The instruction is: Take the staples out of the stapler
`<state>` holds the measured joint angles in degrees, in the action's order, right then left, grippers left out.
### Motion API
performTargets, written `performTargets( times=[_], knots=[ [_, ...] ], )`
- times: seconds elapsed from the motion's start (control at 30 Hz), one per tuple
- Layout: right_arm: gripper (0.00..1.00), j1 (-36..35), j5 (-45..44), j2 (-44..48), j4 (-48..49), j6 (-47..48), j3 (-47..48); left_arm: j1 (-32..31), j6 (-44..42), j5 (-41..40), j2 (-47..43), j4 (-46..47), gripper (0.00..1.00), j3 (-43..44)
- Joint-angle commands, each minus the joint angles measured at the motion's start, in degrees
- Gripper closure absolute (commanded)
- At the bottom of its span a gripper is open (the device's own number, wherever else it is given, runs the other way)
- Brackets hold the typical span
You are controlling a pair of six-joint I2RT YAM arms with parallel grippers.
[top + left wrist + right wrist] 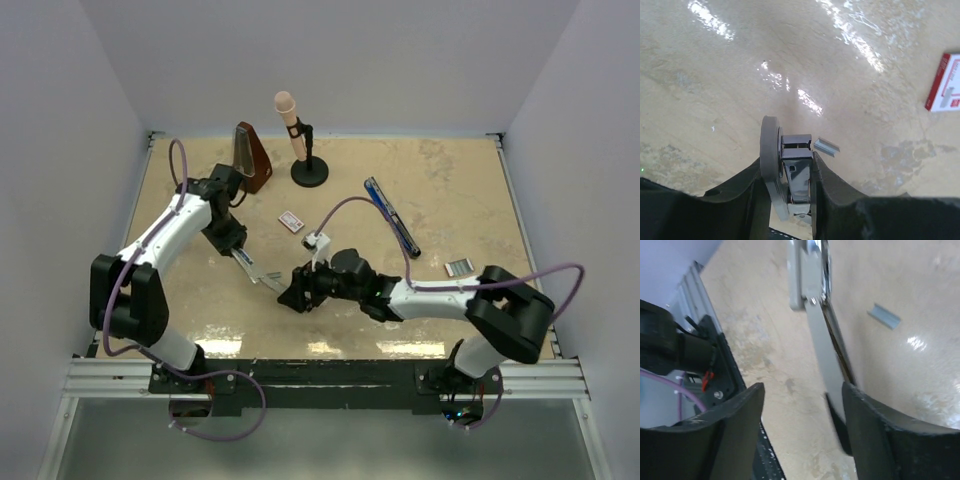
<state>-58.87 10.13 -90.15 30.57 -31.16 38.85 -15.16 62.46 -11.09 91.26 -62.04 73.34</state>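
My left gripper [790, 161] [243, 258] is shut on the stapler [797, 170], gripping its dark metal channel, with a grey arm beside it. In the right wrist view the stapler [815, 315] runs as a long grey arm and narrow silvery rail down to the inner face of one finger. My right gripper [802, 390] [297, 293] stands open around that end. A small silvery strip of staples [826, 146] [884, 316] lies loose on the table beside the stapler. Another ribbed block of staples [457, 267] lies at the right.
A long blue-and-black piece [391, 216] lies at the back right. A small white box with red print [290, 221] [945, 82] sits mid-table. A brown metronome [252, 157] and a pink microphone on a black stand [300, 140] stand at the back. The table's near rail [715, 360] is close.
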Motion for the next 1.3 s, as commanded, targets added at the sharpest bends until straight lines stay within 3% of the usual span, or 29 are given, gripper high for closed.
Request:
performTargets(
  times=[0.0, 0.17, 0.3, 0.5, 0.63, 0.77, 1.07, 1.27],
  knots=[
    [0.29, 1.8, -1.3, 11.4, -4.5, 2.9, 0.6, 0.0, -8.1, 6.9, -9.8, 13.3, 1.0, -4.6],
    [0.25, 6.8, 0.8, 16.9, -10.7, 3.6, 3.0, 0.0, -13.8, 21.4, -23.2, 32.1, 1.0, -15.0],
    [0.25, 7.7, -1.0, 18.9, -14.3, 6.2, 6.3, 0.0, -16.2, 30.8, -26.6, 43.8, 1.0, -18.4],
    [0.25, 8.3, -3.6, 20.4, -19.2, 9.3, 11.2, 0.0, -23.0, 36.7, -26.0, 47.8, 1.0, -18.1],
    [0.16, 8.6, -5.3, 21.6, -20.4, 9.8, 14.1, -0.1, -28.5, 40.5, -26.3, 49.7, 1.0, -18.4],
    [0.14, 8.9, -6.7, 19.2, -23.0, 10.9, 19.1, -0.1, -31.3, 42.0, -28.0, 51.9, 1.0, -19.7],
    [0.16, 9.0, -6.1, 11.9, -23.6, 10.5, 28.9, -0.3, -32.6, 47.2, -27.5, 55.8, 1.0, -22.2],
    [0.23, 9.1, -4.9, 6.5, -24.6, 10.5, 32.9, -0.3, -32.3, 49.1, -27.3, 58.3, 1.0, -23.4]
  ],
)
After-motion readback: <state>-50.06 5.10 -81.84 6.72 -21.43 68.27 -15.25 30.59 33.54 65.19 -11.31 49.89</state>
